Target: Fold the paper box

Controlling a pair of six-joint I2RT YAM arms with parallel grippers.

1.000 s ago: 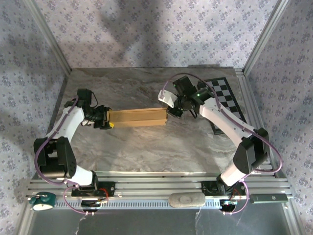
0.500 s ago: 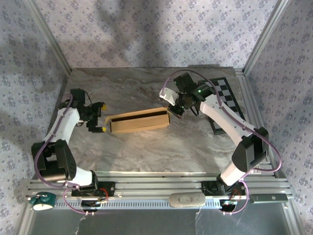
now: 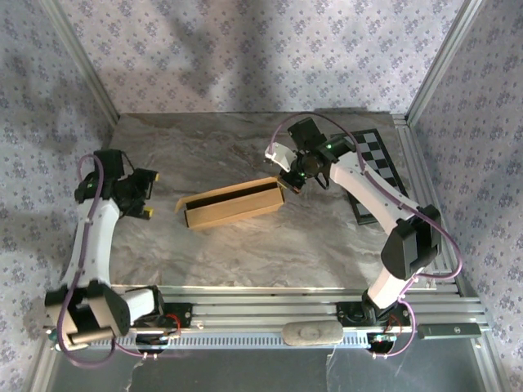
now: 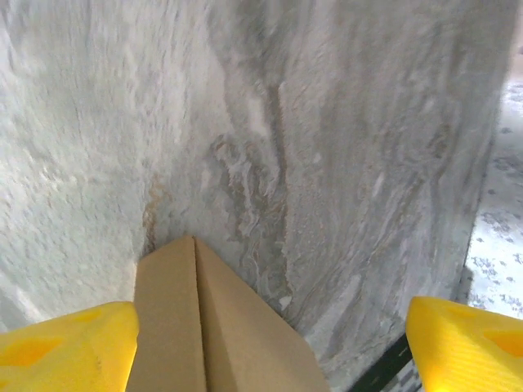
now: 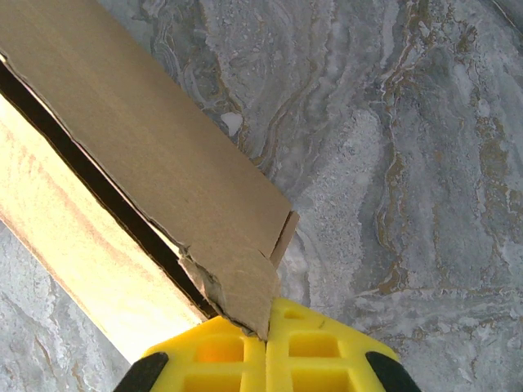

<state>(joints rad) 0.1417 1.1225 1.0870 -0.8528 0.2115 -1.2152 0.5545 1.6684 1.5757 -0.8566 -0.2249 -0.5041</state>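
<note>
We begin left of the paper box. There the left gripper stands with its jaws spread wide, holding nothing. It sits near the box's left end without touching it, and a strip of the marbled table shows between them. Through the left wrist camera, the left gripper shows a yellow finger at each lower corner of the view. The box's tan end rises between the two fingers.

The box itself lies on the table as a long, narrow, tan cardboard shape. It is turned at a slant, so its right end sits farther from the arm bases than its left. A dark slit runs along its length where one panel stands slightly off the other.

At the box's right end, the right gripper is closed on the cardboard. The right wrist camera shows the right gripper with its yellow pads pressed together on a ragged corner tab of the box.

Right of the box, beyond the right arm, lies a checkerboard, well apart from it.
</note>
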